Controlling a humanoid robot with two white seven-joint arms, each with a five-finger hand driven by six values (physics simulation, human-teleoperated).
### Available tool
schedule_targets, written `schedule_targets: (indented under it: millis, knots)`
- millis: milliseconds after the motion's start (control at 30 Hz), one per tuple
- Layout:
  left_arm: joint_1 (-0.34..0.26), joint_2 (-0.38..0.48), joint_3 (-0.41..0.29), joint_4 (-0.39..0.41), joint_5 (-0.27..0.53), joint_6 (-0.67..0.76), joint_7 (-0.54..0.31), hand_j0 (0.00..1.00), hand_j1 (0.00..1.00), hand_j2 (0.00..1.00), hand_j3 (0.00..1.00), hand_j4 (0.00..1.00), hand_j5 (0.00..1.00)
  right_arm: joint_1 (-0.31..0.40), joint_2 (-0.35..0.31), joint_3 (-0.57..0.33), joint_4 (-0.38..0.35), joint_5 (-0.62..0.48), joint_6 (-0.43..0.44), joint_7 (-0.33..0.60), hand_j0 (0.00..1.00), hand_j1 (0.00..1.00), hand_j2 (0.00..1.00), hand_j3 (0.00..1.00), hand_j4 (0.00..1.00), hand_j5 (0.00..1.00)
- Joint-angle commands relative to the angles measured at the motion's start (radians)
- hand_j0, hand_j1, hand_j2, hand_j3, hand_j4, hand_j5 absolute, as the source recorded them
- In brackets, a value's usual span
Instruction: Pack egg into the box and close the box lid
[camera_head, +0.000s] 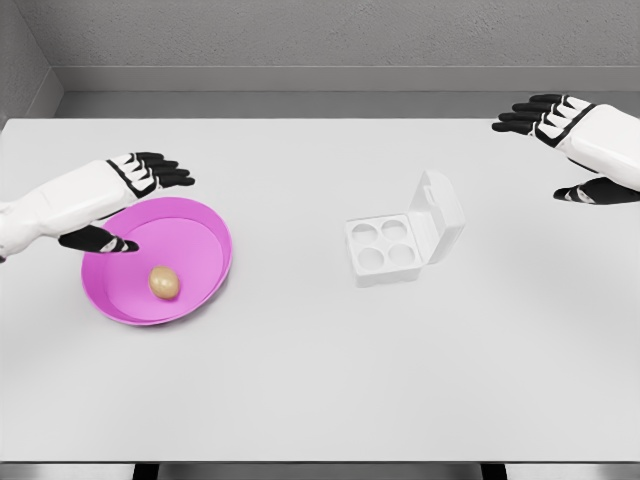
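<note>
Tan egg (164, 282) in pink bowl (205, 225), white four-cup box (395, 245) open, lid upright

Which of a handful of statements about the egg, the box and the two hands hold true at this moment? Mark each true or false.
1. The egg lies inside the pink bowl. True.
2. The box has its lid closed. False: the lid stands open, and four empty cups show.
3. The left hand grips the egg. False: its fingers are spread above the bowl's far rim and hold nothing.
4. The right hand is open, near the table's far right, away from the box. True.
5. One cup of the box already holds an egg. False: the only egg is in the bowl.
</note>
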Motion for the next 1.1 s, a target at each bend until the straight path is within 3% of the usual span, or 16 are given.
schedule_targets:
  millis: [0, 67, 133, 233, 267, 367, 433, 500, 633, 867, 967, 1067]
  knots:
    - [0.0, 0.009, 0.001, 0.003, 0.004, 0.001, 0.0, 1.0, 1.0, 1.0, 1.0, 1.0, 1.0, 0.0, 0.0, -0.002, 0.0, -0.007, 0.001, -0.002, 1.0, 1.0, 1.0, 1.0, 1.0, 1.0]
    - [0.002, 0.017, -0.006, 0.003, 0.01, 0.001, 0.002, 1.0, 1.0, 1.0, 1.0, 1.0, 1.0, 0.0, 0.006, -0.004, -0.001, -0.008, -0.001, -0.006, 1.0, 1.0, 1.0, 1.0, 1.0, 1.0]
    - [0.0, 0.072, -0.018, 0.004, 0.07, 0.001, 0.0, 1.0, 1.0, 1.0, 1.0, 1.0, 1.0, 0.0, 0.011, 0.0, 0.0, -0.008, 0.001, -0.011, 1.0, 1.0, 1.0, 1.0, 1.0, 1.0]
    - [-0.048, 0.161, -0.102, 0.004, 0.118, 0.001, -0.001, 1.0, 1.0, 1.0, 1.0, 1.0, 1.0, 0.021, 0.033, 0.007, 0.048, -0.01, 0.018, -0.01, 1.0, 1.0, 1.0, 1.0, 1.0, 1.0]
    - [-0.075, 0.161, -0.133, 0.017, 0.119, 0.001, -0.001, 1.0, 1.0, 1.0, 1.0, 1.0, 1.0, 0.023, 0.039, 0.007, 0.069, -0.008, 0.018, -0.006, 1.0, 1.0, 1.0, 1.0, 1.0, 1.0]
    - [-0.274, 0.159, -0.351, 0.092, 0.177, 0.001, -0.001, 1.0, 1.0, 1.0, 1.0, 1.0, 1.0, 0.037, 0.049, 0.006, 0.085, -0.008, 0.019, -0.002, 1.0, 1.0, 1.0, 1.0, 1.0, 1.0]
    - [-0.333, 0.161, -0.438, 0.103, 0.225, 0.001, -0.003, 1.0, 1.0, 1.0, 1.0, 1.0, 1.0, 0.071, 0.051, 0.006, 0.091, -0.007, 0.019, -0.002, 1.0, 1.0, 1.0, 1.0, 1.0, 1.0]
    - [-0.347, 0.161, -0.475, 0.104, 0.225, 0.001, -0.034, 1.0, 1.0, 1.0, 1.0, 1.0, 1.0, 0.086, 0.079, 0.006, 0.109, -0.002, 0.019, 0.012, 1.0, 1.0, 1.0, 1.0, 1.0, 1.0]
    - [-0.35, 0.169, -0.478, 0.093, 0.228, 0.001, -0.267, 1.0, 1.0, 1.0, 1.0, 1.0, 1.0, 0.106, 0.086, 0.006, 0.112, 0.002, 0.018, 0.021, 1.0, 1.0, 1.0, 1.0, 1.0, 1.0]
    - [-0.347, 0.155, -0.518, 0.106, 0.474, 0.001, -0.268, 1.0, 1.0, 1.0, 1.0, 1.0, 1.0, 0.149, 0.117, 0.009, 0.17, 0.005, 0.018, 0.021, 1.0, 1.0, 1.0, 1.0, 1.0, 1.0]
    - [-0.345, 0.156, -0.521, 0.152, 0.569, 0.001, -0.268, 1.0, 1.0, 1.0, 1.0, 1.0, 1.0, 0.155, 0.151, 0.007, 0.201, 0.022, 0.018, 0.021, 1.0, 1.0, 1.0, 1.0, 1.0, 1.0]
    - [-0.347, 0.155, -0.558, 0.167, 0.582, 0.001, -0.268, 1.0, 1.0, 1.0, 1.0, 1.0, 1.0, 0.152, 0.18, 0.007, 0.223, 0.024, 0.018, 0.023, 1.0, 1.0, 1.0, 1.0, 1.0, 1.0]
